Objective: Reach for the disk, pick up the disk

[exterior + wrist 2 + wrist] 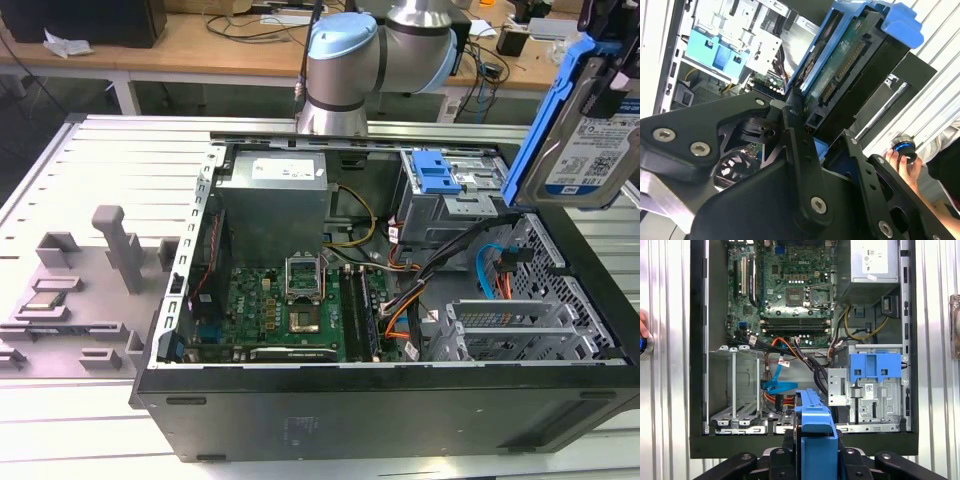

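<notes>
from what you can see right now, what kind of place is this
Probably a robotics lab or electronics workshop. An open computer case lies on a slotted metal table, the claw holds the disk above it, and cluttered wooden benches stand behind.

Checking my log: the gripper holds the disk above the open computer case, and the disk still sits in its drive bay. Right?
Not quite. The gripper does hold the disk, but the exterior view shows the disk raised clear of the computer case, not seated in a bay.
</notes>
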You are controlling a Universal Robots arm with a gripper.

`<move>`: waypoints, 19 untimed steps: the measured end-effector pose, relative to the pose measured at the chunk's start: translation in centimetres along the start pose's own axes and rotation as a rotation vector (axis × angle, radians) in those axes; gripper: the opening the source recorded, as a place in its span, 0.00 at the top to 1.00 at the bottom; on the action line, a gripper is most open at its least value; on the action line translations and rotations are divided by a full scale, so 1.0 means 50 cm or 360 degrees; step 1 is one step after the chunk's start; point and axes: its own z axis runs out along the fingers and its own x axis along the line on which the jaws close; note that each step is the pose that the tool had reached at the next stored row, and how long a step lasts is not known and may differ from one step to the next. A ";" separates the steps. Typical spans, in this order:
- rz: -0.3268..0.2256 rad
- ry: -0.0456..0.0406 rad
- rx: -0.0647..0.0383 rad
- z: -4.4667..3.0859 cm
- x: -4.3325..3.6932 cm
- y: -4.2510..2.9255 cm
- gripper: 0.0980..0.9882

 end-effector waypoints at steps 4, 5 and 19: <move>0.0000 0.0000 0.0000 0.000 0.014 0.000 0.70; 0.0000 0.0000 0.0000 0.000 0.016 -0.001 0.70; 0.0000 0.0002 0.0000 0.001 0.070 -0.002 0.70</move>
